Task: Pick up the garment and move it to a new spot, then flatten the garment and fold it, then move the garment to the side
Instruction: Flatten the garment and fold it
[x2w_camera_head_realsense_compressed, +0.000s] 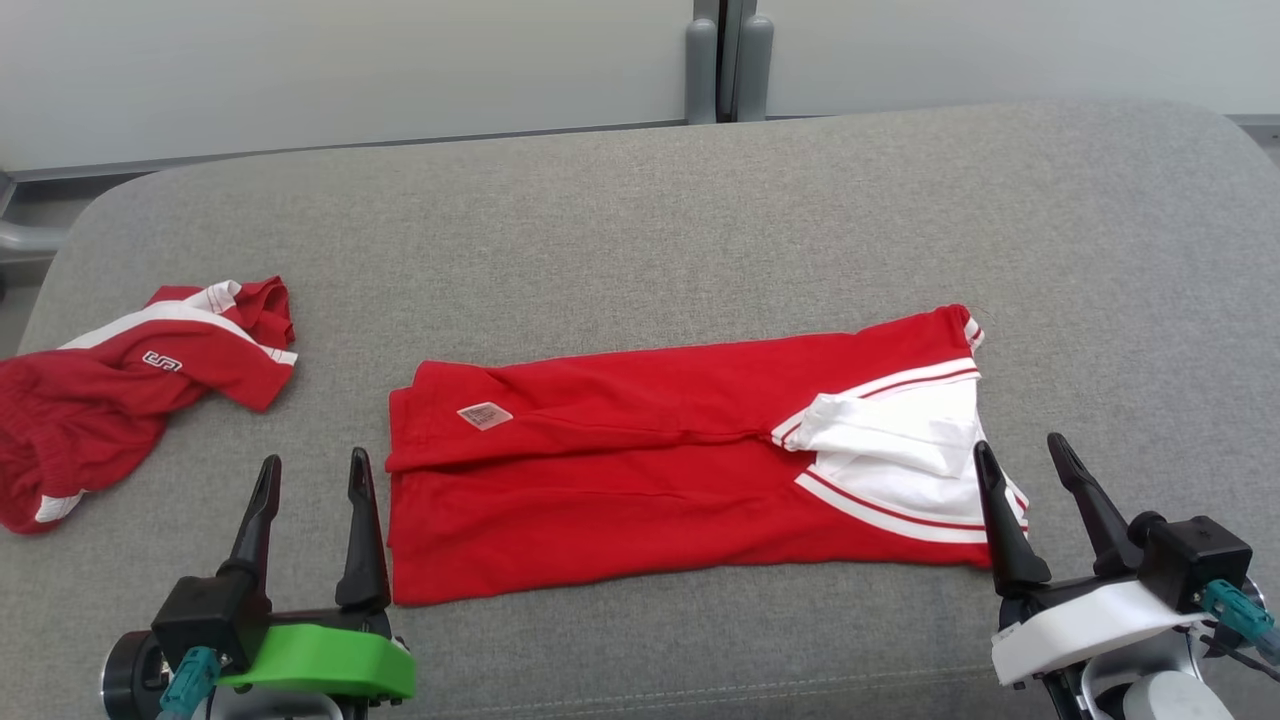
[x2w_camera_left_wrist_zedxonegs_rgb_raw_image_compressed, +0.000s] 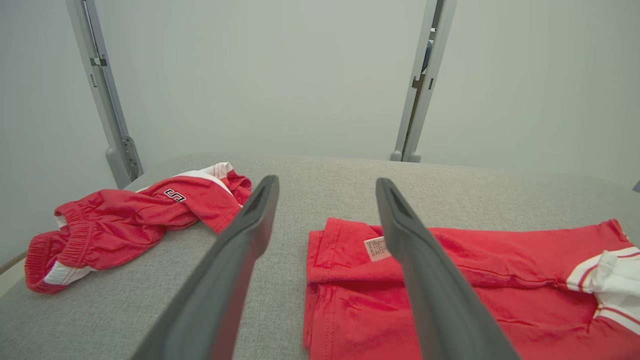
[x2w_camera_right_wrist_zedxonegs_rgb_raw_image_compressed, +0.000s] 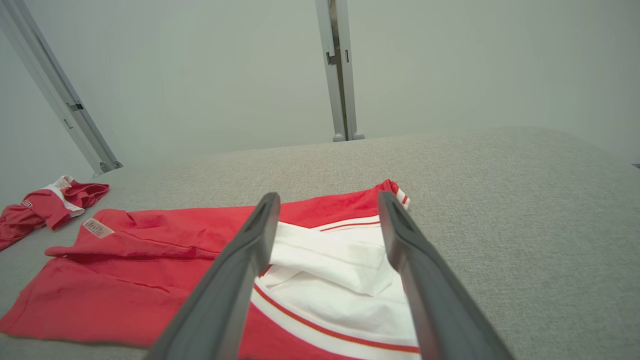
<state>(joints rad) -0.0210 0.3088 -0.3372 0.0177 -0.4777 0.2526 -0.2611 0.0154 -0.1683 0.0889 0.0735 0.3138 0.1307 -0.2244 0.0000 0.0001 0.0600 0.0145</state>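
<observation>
The red shirt (x2w_camera_head_realsense_compressed: 650, 480) lies folded lengthwise in the middle of the table (x2w_camera_head_realsense_compressed: 700, 220), soft, light and likely to sag, so pinching its near corners looks best, with left hand (x2w_camera_head_realsense_compressed: 314, 458) and right hand (x2w_camera_head_realsense_compressed: 1020, 442) both spread empty at its ends.

The print on the small label (x2w_camera_head_realsense_compressed: 485, 415) near the left end of the folded red garment (x2w_camera_head_realsense_compressed: 650, 470) is too small to read. Left of the garment, the crumpled red shorts (x2w_camera_head_realsense_compressed: 110, 400) run off the head view's edge. At the garment's right end, one finger of the right gripper (x2w_camera_head_realsense_compressed: 1022, 445) covers the edge of the white part (x2w_camera_head_realsense_compressed: 900, 450). In the left wrist view the garment is cut off at the right and bottom.
</observation>
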